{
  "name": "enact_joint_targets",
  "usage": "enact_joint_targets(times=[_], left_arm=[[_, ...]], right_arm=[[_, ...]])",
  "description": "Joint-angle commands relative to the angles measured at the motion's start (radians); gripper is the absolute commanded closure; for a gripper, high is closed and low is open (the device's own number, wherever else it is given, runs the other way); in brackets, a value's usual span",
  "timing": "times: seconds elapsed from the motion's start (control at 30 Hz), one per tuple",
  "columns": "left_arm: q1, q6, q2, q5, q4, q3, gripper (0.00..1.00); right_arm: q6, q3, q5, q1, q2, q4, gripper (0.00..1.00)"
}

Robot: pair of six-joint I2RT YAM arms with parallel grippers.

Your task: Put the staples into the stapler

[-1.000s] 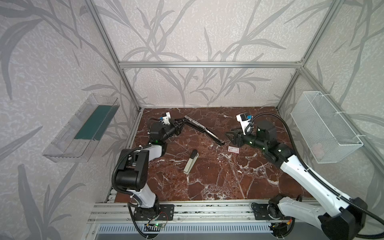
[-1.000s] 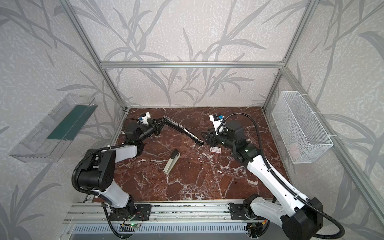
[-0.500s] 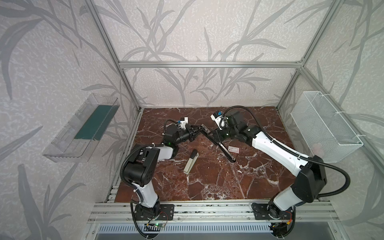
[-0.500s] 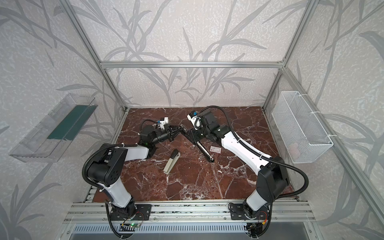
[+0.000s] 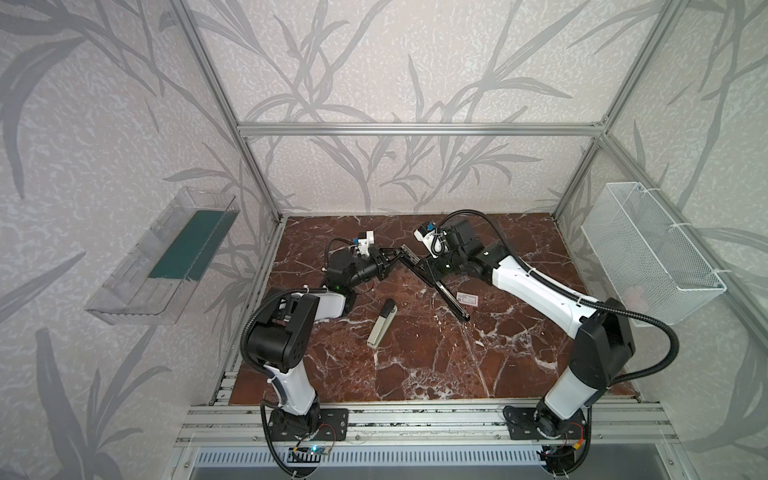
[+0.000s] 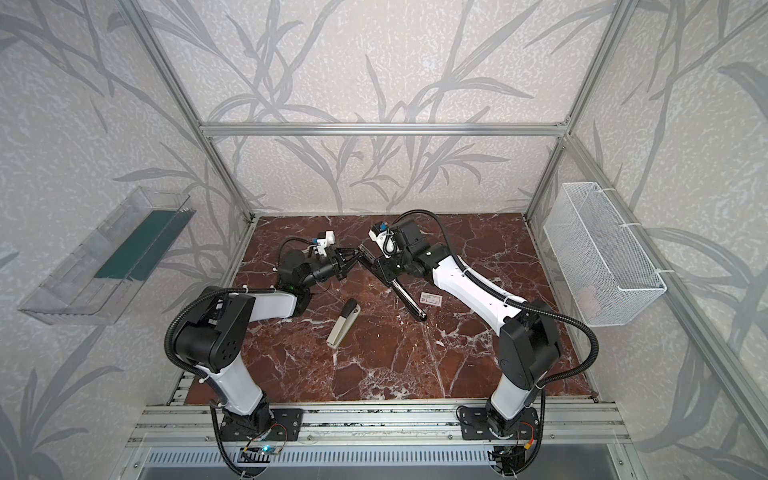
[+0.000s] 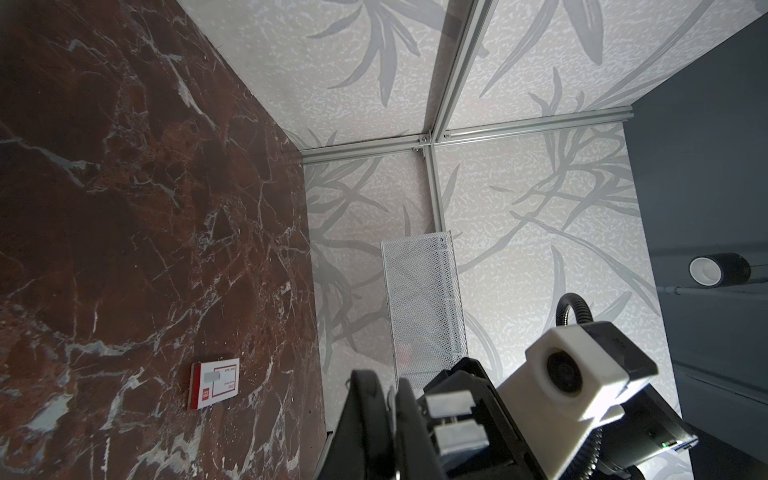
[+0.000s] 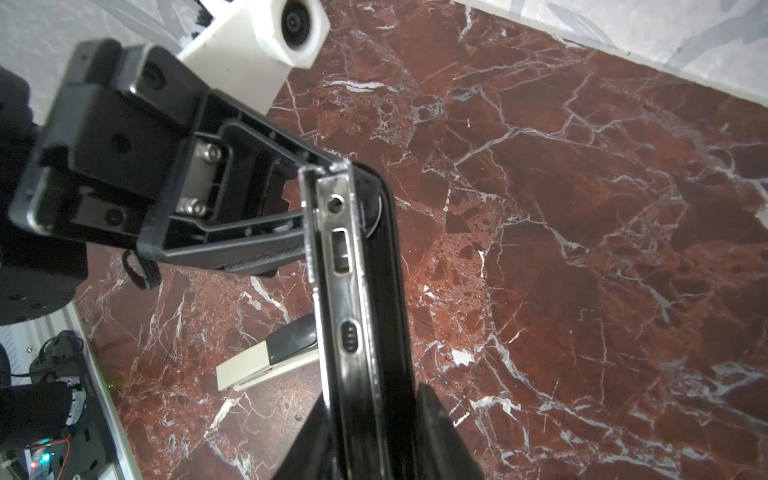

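Opening step: left gripper pinches the black stapler by its end, right gripper clamps its body; next, one must release to reach the staples box.

Both top views look steeply down from high at the front on the whole marble table, far off, sharing almost everything. The left wrist camera looks low across the table to the wire basket. The right wrist camera, very near the black stapler, faces the table; each sees the other.
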Motion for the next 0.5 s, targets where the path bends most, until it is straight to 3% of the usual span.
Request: enact_joint_targets(times=[0.0, 0.2, 0.37, 0.47], left_arm=[[-0.001, -0.056, -0.005, 0.024, 0.122, 0.025, 1.0], [0.025, -0.089, 0.013, 0.019, 0.168, 0.015, 1.0], [0.077, -0.094, -0.004, 0.006, 0.171, -0.018, 0.67], [0.14, -0.09, -0.036, -0.012, 0.166, -0.084, 0.58]], right_arm=[[-0.033, 0.049, -0.032, 0.008, 0.042, -0.011, 0.82], [-0.105, 0.091, -0.052, 0.007, 0.076, -0.018, 0.97], [-0.165, 0.135, -0.024, 0.004, 0.112, -0.02, 1.0], [-0.22, 0.177, -0.001, -0.003, 0.159, -0.032, 1.0]])
